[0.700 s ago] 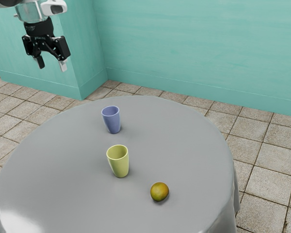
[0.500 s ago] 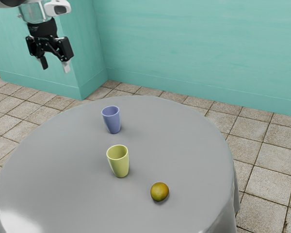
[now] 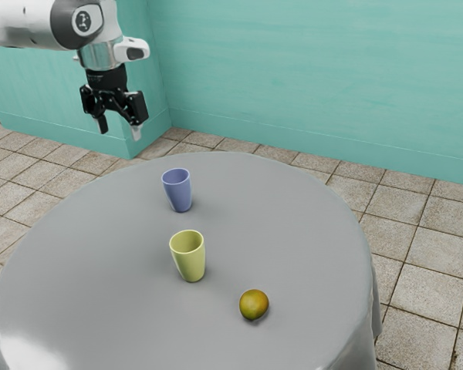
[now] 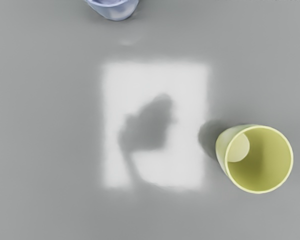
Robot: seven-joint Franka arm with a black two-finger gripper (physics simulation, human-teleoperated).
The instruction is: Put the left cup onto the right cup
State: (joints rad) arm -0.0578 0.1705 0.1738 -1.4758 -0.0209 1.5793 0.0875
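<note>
A blue-violet cup stands upright on the round grey table, toward its far side. A yellow-green cup stands upright nearer the front, a short gap from the blue one. My black gripper hangs open and empty high above the table's far left edge, well up and to the exterior view's left of the blue cup. Seen from the wrist, the yellow-green cup shows its open mouth, and the blue cup's rim is cut by the frame edge. My hand's shadow falls on the table between them.
A yellow-green round fruit lies on the table to the exterior view's right of the yellow-green cup, near the front edge. A teal wall and pillar stand behind the arm. Tiled floor surrounds the table.
My gripper has moved down and toward the exterior view's right, closer to the table and the blue cup. Cups and fruit have not moved.
</note>
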